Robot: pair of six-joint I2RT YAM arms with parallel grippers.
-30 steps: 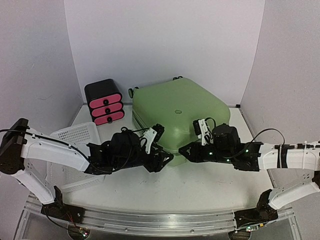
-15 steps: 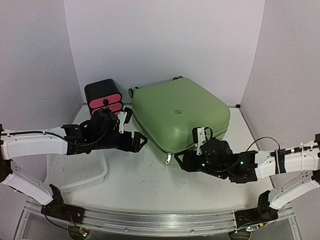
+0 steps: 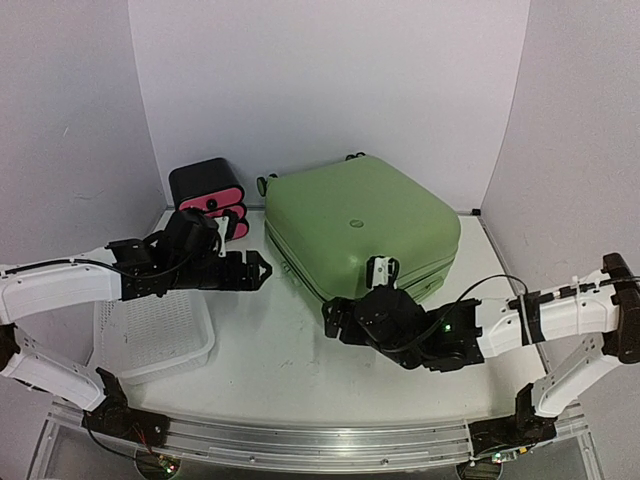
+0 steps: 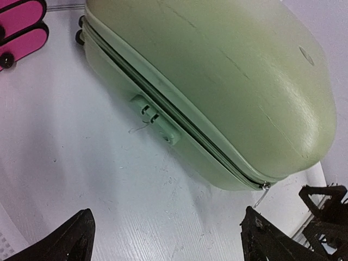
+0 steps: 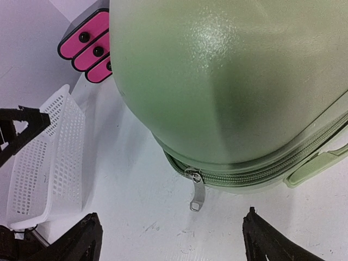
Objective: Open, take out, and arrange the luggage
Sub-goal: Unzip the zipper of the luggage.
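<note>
The light-green luggage (image 3: 360, 225) lies flat at the back centre with its lid down. A silver zipper pull (image 5: 197, 194) hangs at its near corner, and it also shows in the left wrist view as the zipper pull (image 4: 260, 193). My right gripper (image 3: 332, 322) is open just in front of that corner. In the right wrist view the right gripper (image 5: 173, 213) stands wide, with the pull just ahead of the tips, untouched. My left gripper (image 3: 258, 270) is open to the left of the luggage (image 4: 228, 81). In its own view the left gripper (image 4: 167, 212) holds nothing.
A black drawer box with pink fronts (image 3: 208, 200) stands left of the luggage at the back. A white perforated basket (image 3: 150, 335) lies at the near left under the left arm. A green lock block (image 4: 156, 118) sticks out of the luggage's left side.
Both grippers were together at the luggage's front edge. The left drew back to the left and opened. The right slid left to the near corner and opened, and the zipper pull now hangs free.
</note>
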